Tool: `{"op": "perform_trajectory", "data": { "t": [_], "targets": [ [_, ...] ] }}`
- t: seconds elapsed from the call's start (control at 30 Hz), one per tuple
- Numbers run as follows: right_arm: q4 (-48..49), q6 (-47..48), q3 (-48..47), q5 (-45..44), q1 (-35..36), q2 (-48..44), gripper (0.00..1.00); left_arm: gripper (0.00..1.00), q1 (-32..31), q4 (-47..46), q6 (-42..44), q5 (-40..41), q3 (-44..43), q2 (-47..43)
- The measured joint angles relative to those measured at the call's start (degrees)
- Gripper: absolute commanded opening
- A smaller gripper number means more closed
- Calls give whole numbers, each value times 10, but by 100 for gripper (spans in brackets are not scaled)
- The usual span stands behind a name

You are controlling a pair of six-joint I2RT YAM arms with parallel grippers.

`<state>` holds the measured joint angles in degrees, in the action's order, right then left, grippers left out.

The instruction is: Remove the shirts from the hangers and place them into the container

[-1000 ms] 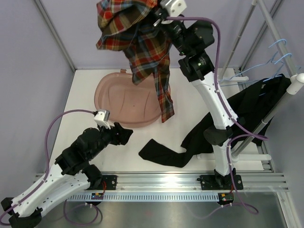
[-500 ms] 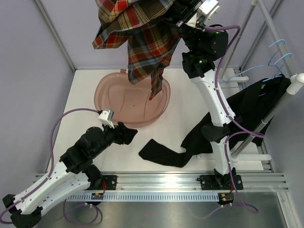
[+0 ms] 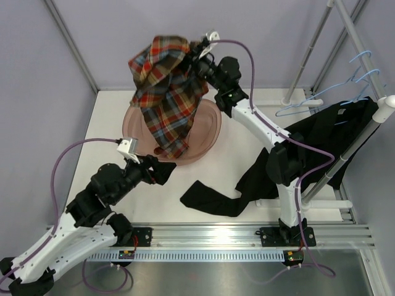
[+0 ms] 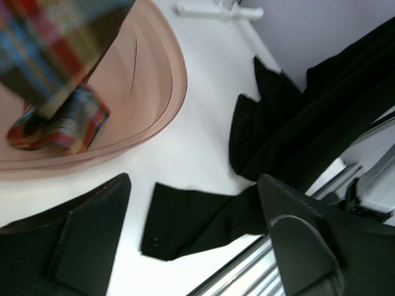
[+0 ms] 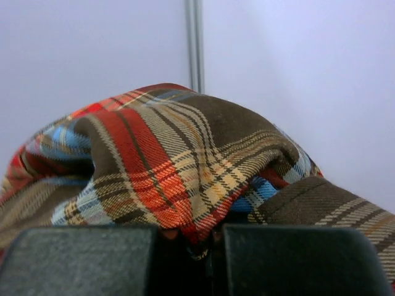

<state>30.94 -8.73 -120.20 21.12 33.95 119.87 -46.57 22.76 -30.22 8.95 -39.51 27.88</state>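
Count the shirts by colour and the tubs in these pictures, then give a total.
Plaid shirt: 1
Black shirt: 1
Pinkish tub: 1
Total: 3

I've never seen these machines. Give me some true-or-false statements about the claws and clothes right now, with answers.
1. The right claw grips the plaid shirt. True.
2. The plaid shirt's lower end reaches into the pinkish tub. True.
3. The left claw holds the black shirt. False: it is open and empty, beside the tub.
4. The black shirt lies in the tub. False: it drapes from the rack onto the table, right of the tub.
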Motion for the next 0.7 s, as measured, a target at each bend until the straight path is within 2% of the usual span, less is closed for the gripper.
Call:
{"op": "perform_trajectory", "data": {
  "t": [0.03,0.17,0.43,0.5,0.53,0.57,0.63,0.67,0.7],
  "targets": [
    [-8,-12,32,-6,-1,-4,0,98,0,5,3,1,-14,-1],
    [-64,-64,146,-35,-3,-21,0,99,0,10,8,0,-50,-15],
    [-236,-91,243,-117,20,-87,0,99,0,8,2,-33,-65,-47],
    [-276,-91,249,-142,40,-96,0,88,0,12,2,-44,-80,-38],
    [-288,-91,250,-148,48,-97,0,74,0,12,3,-47,-88,-32],
    [-314,-91,249,-159,64,-94,0,71,0,11,3,-50,-97,-26],
    [-358,-91,237,-163,87,-78,0,72,0,15,8,-51,-113,-15],
    [-386,-91,221,-165,98,-60,6,73,0,17,9,-51,-123,-8],
    [-411,-91,202,-170,108,-40,19,73,0,20,9,-51,-133,-1]
  ]
}}
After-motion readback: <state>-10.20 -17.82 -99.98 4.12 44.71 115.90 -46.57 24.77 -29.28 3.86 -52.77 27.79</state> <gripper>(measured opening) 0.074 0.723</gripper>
